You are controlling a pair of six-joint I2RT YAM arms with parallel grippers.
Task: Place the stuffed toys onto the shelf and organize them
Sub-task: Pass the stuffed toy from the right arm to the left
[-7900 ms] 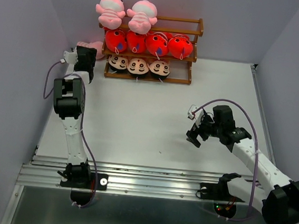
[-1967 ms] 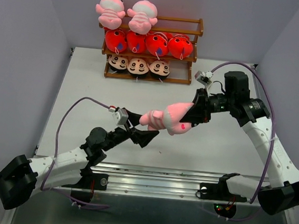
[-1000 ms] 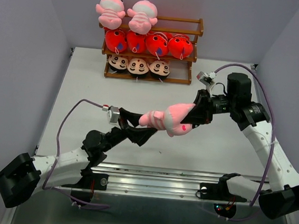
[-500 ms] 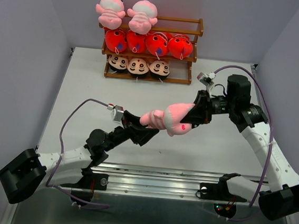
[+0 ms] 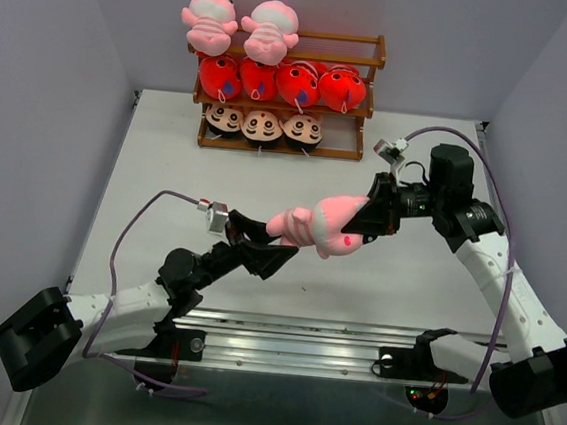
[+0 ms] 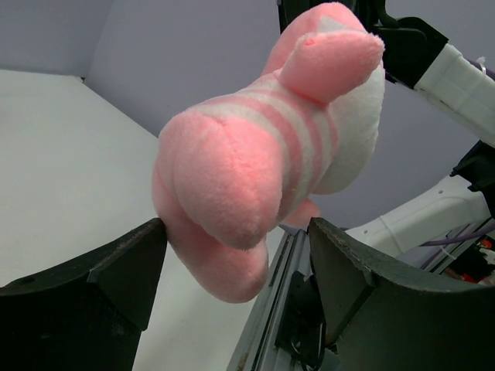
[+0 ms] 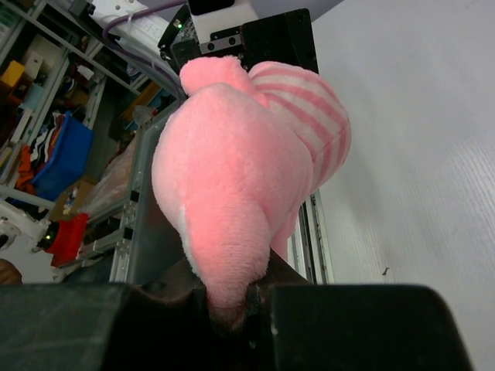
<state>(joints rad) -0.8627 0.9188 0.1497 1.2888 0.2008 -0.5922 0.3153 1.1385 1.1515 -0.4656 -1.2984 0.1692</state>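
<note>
From above, a pink striped frog (image 5: 324, 227) hangs in mid-air over the near middle of the table (image 5: 267, 171), stretched between both arms. The right gripper (image 5: 368, 219) holds its right end and the left gripper (image 5: 276, 245) sits at its left end. The left wrist view adds that the left fingers (image 6: 116, 270) are spread wide on either side of the frog's rump (image 6: 232, 170). One is at its fur and the other stands off with a gap, so they have no grip on it. The right wrist view shows the right gripper (image 7: 232, 301) pinched tight on a fold of the frog (image 7: 240, 170), which hides only part of the table there. The shelf (image 5: 374, 53) stands at the far edge, well apart. It carries two other frogs (image 5: 210, 20) on top, four fish (image 5: 276, 81) in the middle and three dolls (image 5: 262, 125) below. The top tier's right half is bare.
</note>
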